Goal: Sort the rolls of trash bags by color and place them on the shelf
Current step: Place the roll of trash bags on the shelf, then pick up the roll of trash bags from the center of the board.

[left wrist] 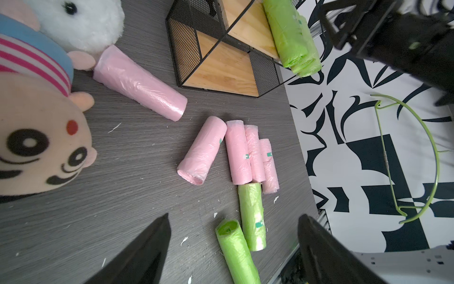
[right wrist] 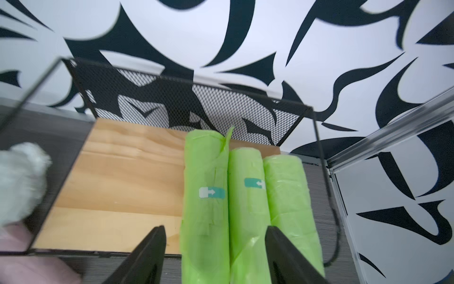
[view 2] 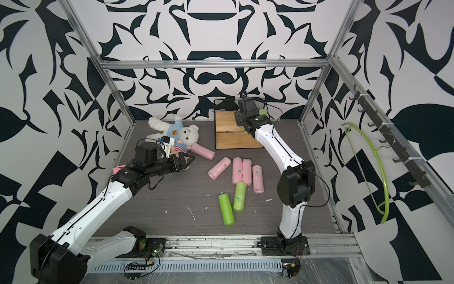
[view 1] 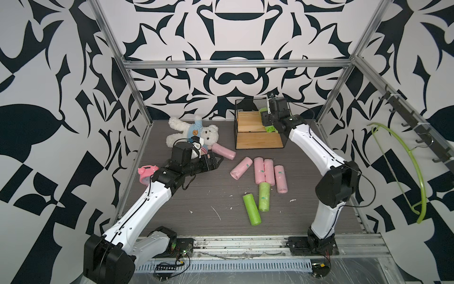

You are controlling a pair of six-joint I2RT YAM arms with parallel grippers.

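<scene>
The shelf [view 1: 248,120] stands at the back of the table, a black wire rack with two wooden boards [right wrist: 127,177]. Three lime green rolls [right wrist: 206,196] lie side by side at the right end of its upper board. My right gripper [right wrist: 215,228] hangs over their near ends, open, its fingers either side of two rolls and one finger clear of them. Several pink rolls [view 1: 269,172] and two green rolls [view 1: 251,209] lie mid-table. One pink roll [view 1: 223,152] lies by the plush toys. My left gripper [left wrist: 234,216] is open and empty, low over the table near that roll.
A white teddy bear [view 1: 194,134] and a plush doll [left wrist: 36,135] lie at the back left beside my left wrist. A pink alarm clock [view 1: 147,173] stands by the left arm. A green hanger [view 1: 405,169] hangs on the right wall's hook rail.
</scene>
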